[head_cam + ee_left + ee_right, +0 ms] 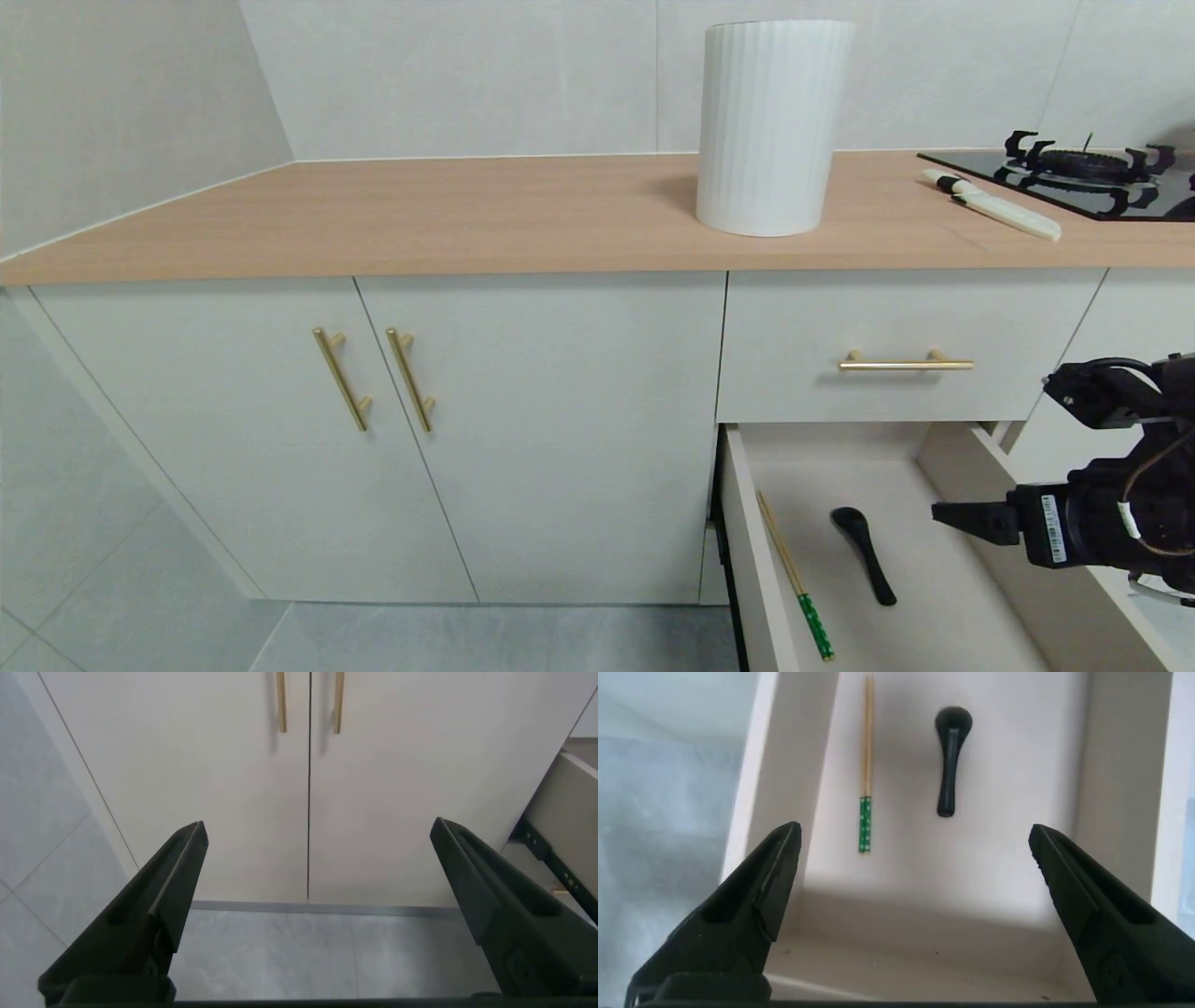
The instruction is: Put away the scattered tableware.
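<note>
The lower drawer (750,541) stands pulled out. On its floor lie a pair of bamboo chopsticks with green ends (794,579) (867,765) and a black spoon (864,553) (950,756), side by side and apart. My right gripper (913,833) hovers open above the drawer's front part, empty, and its arm (1083,532) comes in from the right. A white-handled knife (994,205) rests on the wooden counter (467,215) beside the stove. My left gripper (318,829) is open and empty, low down, facing the closed cabinet doors (308,784).
A tall white ribbed container (767,126) stands on the counter. A black gas stove (1074,173) is at the far right. The upper drawer with a gold handle (906,364) is closed. Double doors with gold handles (373,378) are to the left, above grey floor tiles (467,644).
</note>
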Tool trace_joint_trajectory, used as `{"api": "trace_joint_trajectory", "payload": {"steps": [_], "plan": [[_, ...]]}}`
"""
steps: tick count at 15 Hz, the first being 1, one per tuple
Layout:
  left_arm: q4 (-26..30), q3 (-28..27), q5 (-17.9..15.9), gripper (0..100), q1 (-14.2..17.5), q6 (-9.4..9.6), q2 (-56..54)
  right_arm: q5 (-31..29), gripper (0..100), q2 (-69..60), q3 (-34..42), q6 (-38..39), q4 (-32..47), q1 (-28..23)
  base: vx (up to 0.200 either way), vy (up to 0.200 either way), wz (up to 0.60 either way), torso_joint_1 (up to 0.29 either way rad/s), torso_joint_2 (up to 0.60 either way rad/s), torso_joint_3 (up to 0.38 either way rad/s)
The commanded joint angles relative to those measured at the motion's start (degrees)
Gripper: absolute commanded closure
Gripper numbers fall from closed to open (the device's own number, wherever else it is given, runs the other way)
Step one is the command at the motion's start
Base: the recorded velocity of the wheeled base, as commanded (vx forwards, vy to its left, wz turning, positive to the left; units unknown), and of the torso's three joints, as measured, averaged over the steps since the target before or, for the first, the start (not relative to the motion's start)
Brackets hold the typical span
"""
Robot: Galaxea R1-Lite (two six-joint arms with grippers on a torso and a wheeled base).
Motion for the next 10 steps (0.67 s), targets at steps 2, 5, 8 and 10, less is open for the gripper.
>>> {"api": "trace_joint_trajectory", "payload": {"steps": [2,5,8,10], "plan": [[-0.02,0.01,0.1,0,0.02,-0.06,0.0,-0.04,0,-1.41,-0.34,-1.12,1.63,0.3,-0.2,0.0,0.0,0.002,0.0,0.005],[-0.02,0.01,0.1,0,0.02,-0.06,0.0,0.05,0,-1.41,-0.52,-2.62,4.7,0.3,-0.2,0.0,0.0,0.007,0.01,0.004],[-0.02,0.01,0.1,0,0.02,-0.15,0.0,0.05,0,-1.06,-1.92,-3.32,9.62,0.65,-0.067,0.0,0.0,-0.001,0.0,0.002],[-0.02,0.01,0.1,0,0.02,-0.15,0.0,0.05,0,-0.18,-4.91,-3.32,18.06,1.18,0.0,0.0,0.0,0.0,0.0,0.0]]}}
